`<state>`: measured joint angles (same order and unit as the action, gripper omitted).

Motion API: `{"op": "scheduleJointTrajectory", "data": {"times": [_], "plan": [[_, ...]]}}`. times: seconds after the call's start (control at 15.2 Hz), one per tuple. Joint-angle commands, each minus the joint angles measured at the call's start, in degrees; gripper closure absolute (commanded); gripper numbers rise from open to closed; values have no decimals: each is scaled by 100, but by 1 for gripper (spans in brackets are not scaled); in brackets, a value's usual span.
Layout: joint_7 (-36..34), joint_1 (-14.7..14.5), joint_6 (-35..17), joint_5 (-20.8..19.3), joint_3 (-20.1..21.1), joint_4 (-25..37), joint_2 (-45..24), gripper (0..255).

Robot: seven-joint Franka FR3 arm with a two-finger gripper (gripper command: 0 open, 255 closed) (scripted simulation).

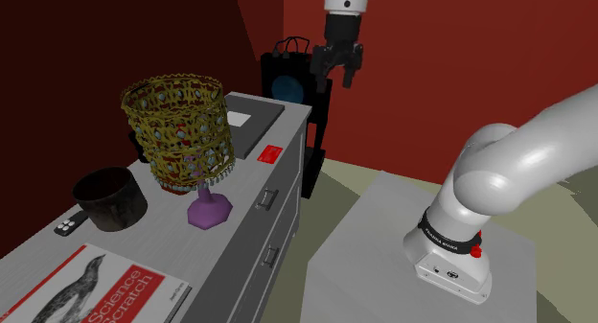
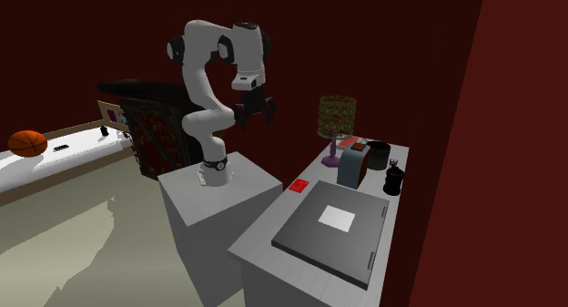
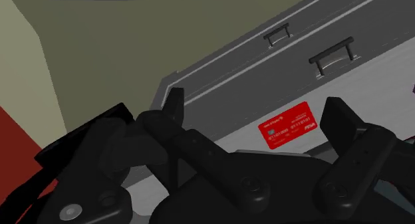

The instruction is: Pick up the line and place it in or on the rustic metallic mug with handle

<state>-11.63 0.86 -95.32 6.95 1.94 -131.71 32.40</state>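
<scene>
Trouble is waiting at the edge of the dresser (image 1: 251,173) — the gripper (image 1: 337,74), hanging high with fingers (image 3: 174,103) spread wide and empty, is facing a thin red card (image 1: 271,154) lying flat there, likely sliding off under a pinch before reaching the mug (image 1: 110,198).

The white arm (image 2: 202,105) climbs from its base, bends back on itself near the top and runs level to the wrist, which turns straight down. In the shoulder view, its base joint and thick lower link sit large at the lower right. The black gripper (image 2: 256,119) hangs from the wrist, pointing downward, high in the air. Its fingers (image 3: 174,108) are spread wide, and they clasp nothing between them.
</scene>
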Motion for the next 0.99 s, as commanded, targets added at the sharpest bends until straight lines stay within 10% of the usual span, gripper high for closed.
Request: {"op": "scheduleJointTrajectory", "data": {"times": [0.0,0.92], "plan": [[-421,23,-191,279,74,66,-432,0],[-2353,49,-1530,2299,167,700,-3301,0]]}}
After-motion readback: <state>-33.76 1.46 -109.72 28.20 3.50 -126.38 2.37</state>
